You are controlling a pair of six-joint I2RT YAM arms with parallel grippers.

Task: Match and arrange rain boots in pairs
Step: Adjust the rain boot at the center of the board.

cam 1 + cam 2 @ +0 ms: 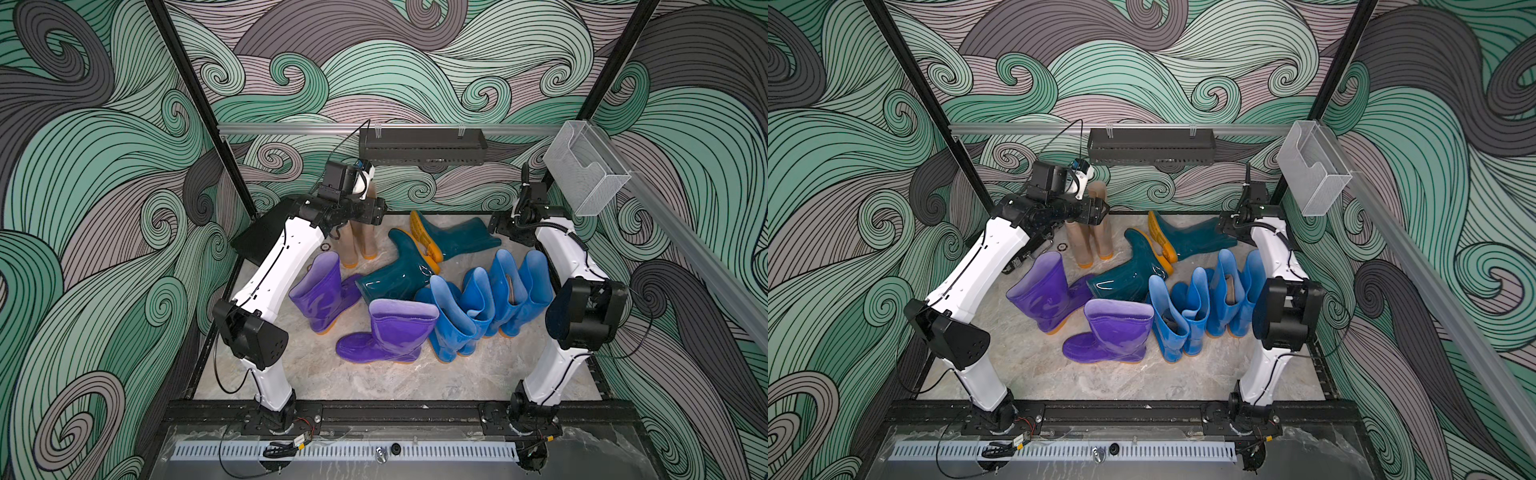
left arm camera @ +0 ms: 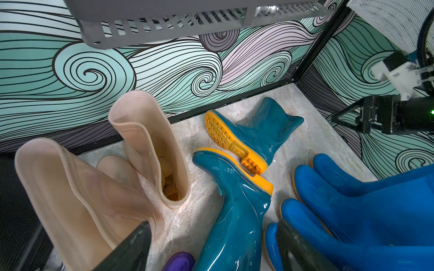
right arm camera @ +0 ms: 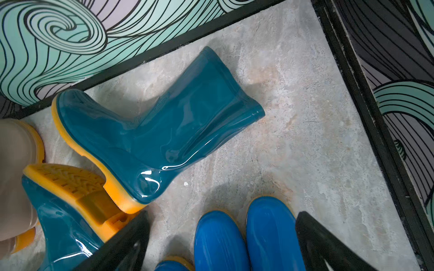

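1. In both top views we count ten boots on the marbled floor: four blue boots, two purple boots, two teal boots and two beige boots.
2. The beige pair stands upright side by side at the far left, near the back wall. The blue four stand upright in a row beside the right arm. The purple two stand upright but apart, one by the left arm and one nearer the front, against the blue row. Both teal boots lie on their sides at mid-back, sole against sole.
3. Only the left wrist view looks down inside the beige shafts, showing an orange-yellow insole in one. Of the purple boots it catches a single toe.
4. The right wrist view shows the two teal boots, three blue toes and the edges of both beige boots. The tread of the nearer teal sole is sharp here.
5. Only the wrist views show the fingers. The left gripper hangs over the beige pair with its jaws spread wide, holding nothing.
6. The right gripper hovers between the far teal boot and the blue row, jaws wide apart and empty.
7. We see one black case in the far left corner.
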